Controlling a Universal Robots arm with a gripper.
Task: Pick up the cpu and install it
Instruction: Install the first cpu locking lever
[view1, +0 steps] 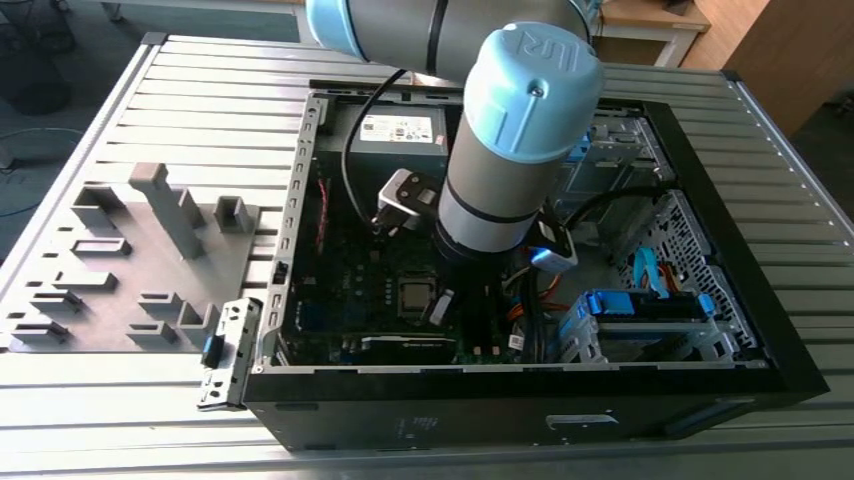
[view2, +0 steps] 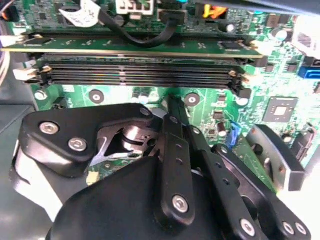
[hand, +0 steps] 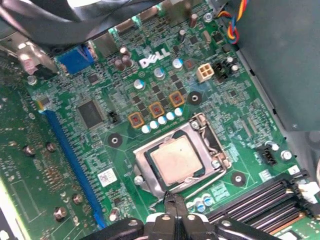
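Cpu lies flat in its socket frame on the motherboard, with the gripper at its six o'clock edge, fingertips pinched together, gripping nothing, poised as if pressing.

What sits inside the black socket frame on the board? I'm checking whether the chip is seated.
The cpu lies flat inside the socket frame, silver top showing. Its underside and the contacts beneath are covered. The gripper hangs at the frame's edge.
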